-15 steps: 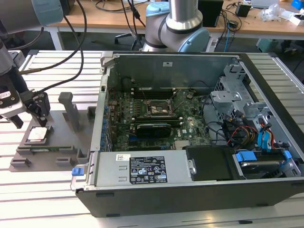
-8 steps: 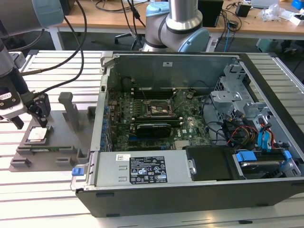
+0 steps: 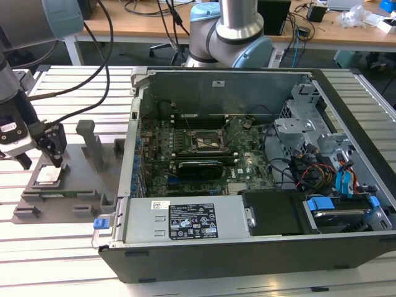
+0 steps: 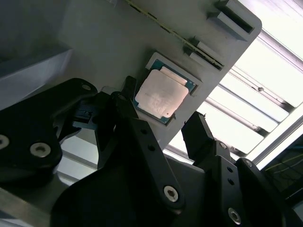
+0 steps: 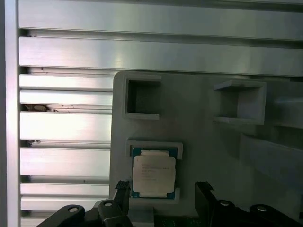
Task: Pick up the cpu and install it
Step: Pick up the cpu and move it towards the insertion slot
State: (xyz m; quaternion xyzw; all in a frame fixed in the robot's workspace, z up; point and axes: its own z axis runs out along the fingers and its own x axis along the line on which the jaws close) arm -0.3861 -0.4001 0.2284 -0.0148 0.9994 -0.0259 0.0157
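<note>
Arm angles down over the gray fixture plate (image 3: 83, 185), the gripper (image 4: 162, 101) with fingers spread wide, one each side of the cpu (image 4: 162, 94). The cpu lies flat in its pocket near the plate's edge, with bare plate around it.

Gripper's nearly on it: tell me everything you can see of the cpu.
The cpu is a small flat square chip: a pale silver metal lid with faint print, on a thin board whose teal-green rim shows around it. It lies flat, lid up, seated in a shallow pocket of the grey holder plate, outside the computer case, toward the exterior view's left. The gripper stands open over it, one finger on each side; whether either touches it I cannot tell.
</note>
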